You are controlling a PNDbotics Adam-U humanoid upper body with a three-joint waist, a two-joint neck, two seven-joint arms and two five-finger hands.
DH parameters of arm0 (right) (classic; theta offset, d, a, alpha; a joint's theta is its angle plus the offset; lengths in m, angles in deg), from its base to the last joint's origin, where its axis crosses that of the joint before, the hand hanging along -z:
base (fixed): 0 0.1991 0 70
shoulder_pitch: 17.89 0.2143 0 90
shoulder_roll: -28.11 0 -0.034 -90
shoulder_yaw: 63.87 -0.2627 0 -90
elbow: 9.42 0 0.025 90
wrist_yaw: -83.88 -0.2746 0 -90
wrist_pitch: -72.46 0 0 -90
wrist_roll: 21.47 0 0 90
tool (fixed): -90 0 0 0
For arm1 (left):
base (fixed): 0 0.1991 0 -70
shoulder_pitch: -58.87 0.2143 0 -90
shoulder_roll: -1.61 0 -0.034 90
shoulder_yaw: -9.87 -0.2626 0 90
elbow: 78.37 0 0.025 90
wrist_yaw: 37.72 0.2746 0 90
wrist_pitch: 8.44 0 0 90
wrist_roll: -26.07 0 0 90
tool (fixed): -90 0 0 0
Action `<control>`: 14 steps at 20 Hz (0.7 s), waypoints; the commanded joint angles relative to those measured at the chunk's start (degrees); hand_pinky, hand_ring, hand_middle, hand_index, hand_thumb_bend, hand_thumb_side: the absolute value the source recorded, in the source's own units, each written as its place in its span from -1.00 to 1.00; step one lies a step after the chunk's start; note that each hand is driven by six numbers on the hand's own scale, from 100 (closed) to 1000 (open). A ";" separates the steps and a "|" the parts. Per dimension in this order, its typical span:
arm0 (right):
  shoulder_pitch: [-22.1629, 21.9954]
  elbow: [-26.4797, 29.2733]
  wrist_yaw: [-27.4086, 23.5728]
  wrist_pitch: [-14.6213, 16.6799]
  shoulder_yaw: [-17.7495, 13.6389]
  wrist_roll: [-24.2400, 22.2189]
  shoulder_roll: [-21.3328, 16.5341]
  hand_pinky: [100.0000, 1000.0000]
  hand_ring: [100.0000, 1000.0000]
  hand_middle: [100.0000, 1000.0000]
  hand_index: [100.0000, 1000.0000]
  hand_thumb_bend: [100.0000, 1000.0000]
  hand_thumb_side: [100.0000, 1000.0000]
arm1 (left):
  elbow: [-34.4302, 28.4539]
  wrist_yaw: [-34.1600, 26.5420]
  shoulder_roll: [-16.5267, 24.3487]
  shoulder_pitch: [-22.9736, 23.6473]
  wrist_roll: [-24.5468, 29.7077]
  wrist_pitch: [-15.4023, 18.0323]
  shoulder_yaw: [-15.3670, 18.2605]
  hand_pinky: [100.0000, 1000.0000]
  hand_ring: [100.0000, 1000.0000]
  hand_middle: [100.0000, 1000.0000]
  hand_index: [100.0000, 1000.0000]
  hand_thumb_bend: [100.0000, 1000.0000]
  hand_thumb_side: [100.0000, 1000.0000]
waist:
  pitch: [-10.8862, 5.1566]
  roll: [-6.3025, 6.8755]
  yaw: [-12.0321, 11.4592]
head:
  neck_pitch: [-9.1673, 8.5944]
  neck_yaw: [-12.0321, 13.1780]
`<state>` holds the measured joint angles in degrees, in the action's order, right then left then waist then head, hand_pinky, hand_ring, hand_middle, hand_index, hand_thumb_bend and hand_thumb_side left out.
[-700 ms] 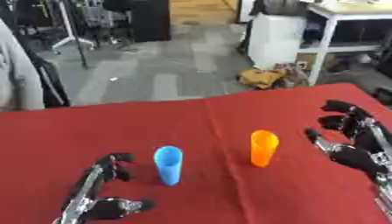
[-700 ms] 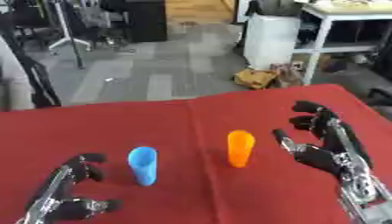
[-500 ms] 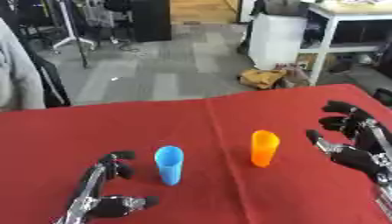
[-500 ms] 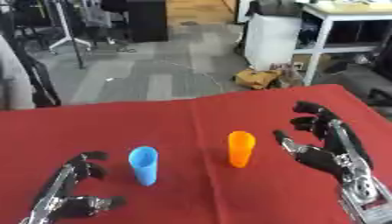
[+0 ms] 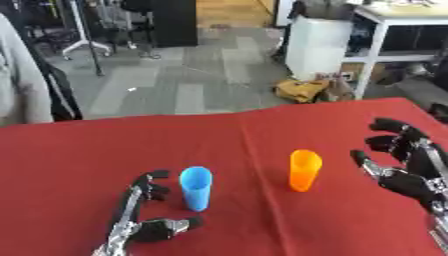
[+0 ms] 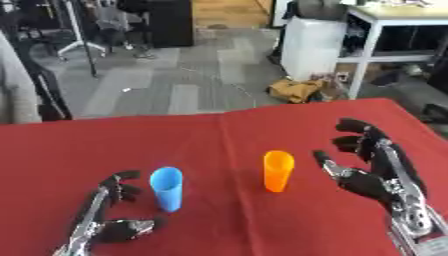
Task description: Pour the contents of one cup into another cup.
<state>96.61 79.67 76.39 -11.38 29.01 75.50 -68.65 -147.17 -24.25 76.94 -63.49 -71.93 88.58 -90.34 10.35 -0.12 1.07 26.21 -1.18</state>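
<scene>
Heads up, both cups are tall, narrow and standing free on the red table [image 5: 105, 150], so they'll tip easily. Your right hand [image 6: 372, 172] is spread wide with its fingers [image 6: 350, 125] relaxed and holding nothing, just beside the orange cup [image 6: 278, 171] on its right. If you sweep in sideways with the thumb leading, you'll likely clip the cup and knock it over before anything wraps around it. Whatever's inside would go on the cloth, though I can't tell from here whether either cup has anything in it.

Same deal on the other side. Your left hand [image 5: 140, 222] sits low near the bottom edge, fingers loosely uncurled and empty, with the fingertips close to the blue cup [image 5: 195, 188] on its left side, near but not touching as far as I can see. A small nudge forward there could shove the blue cup out of place.

The two cups are apart from each other, blue to the left and a bit nearer you, orange to the right. If you grab the orange one too high or off-centre, it may tilt in the hand and spill early on the way over to the blue one.
</scene>
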 commanded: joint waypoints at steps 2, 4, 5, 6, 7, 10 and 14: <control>0.03 1.48 -0.05 0.09 -0.29 -0.06 -0.84 0.42 0.32 0.42 0.62 -0.23 -1.00 | 1.57 -0.26 -0.55 -2.24 -0.34 0.29 0.57 0.13 0.14 0.38 0.57 0.86 -0.89 | -0.59 -0.22 0.28 | -0.74 0.29; -0.13 1.68 -0.14 0.06 -0.27 -0.09 -0.81 0.42 0.32 0.42 0.62 -0.23 -1.00 | 2.55 -0.71 -0.65 -2.97 -0.20 0.30 0.77 0.13 0.14 0.38 0.57 0.85 -0.88 | -0.52 -0.30 0.46 | -0.80 0.36; -0.19 1.74 -0.17 0.04 -0.27 -0.09 -0.78 0.42 0.32 0.42 0.62 -0.23 -1.00 | 3.02 -0.91 -0.70 -3.31 -0.27 0.26 0.92 0.13 0.14 0.38 0.57 0.85 -0.89 | -0.49 -0.33 0.54 | -0.84 0.38; -0.25 1.79 -0.19 0.02 -0.26 -0.10 -0.75 0.42 0.32 0.42 0.62 -0.23 -1.00 | 3.45 -1.08 -0.74 -3.64 -0.42 0.19 1.08 0.13 0.14 0.38 0.57 0.85 -0.89 | -0.46 -0.35 0.62 | -0.87 0.41; -0.27 1.83 -0.21 0.00 -0.24 -0.11 -0.71 0.42 0.32 0.42 0.62 -0.23 -1.00 | 3.85 -1.23 -0.80 -4.00 -0.61 0.10 1.24 0.13 0.14 0.38 0.57 0.85 -0.89 | -0.42 -0.37 0.70 | -0.91 0.43; -0.26 1.89 -0.24 -0.02 -0.16 -0.21 -0.55 0.42 0.32 0.41 0.62 -0.23 -1.00 | 4.79 -1.64 -0.91 -5.15 -1.24 -0.13 1.71 0.12 0.14 0.37 0.57 0.84 -0.88 | -0.25 -0.41 0.99 | -1.05 0.49; -0.10 1.98 -0.20 -0.04 -0.01 -0.37 -0.34 0.42 0.31 0.41 0.62 -0.23 -1.00 | 6.00 -1.90 -0.70 -6.88 -1.42 -0.55 1.58 0.13 0.14 0.38 0.57 0.85 -0.88 | 0.02 -0.47 1.59 | -1.33 0.72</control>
<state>95.78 80.38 76.37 -11.45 29.16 75.24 -68.26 -140.83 -25.94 76.08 -68.99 -73.11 88.12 -89.02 11.10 -0.45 2.65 25.52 -0.61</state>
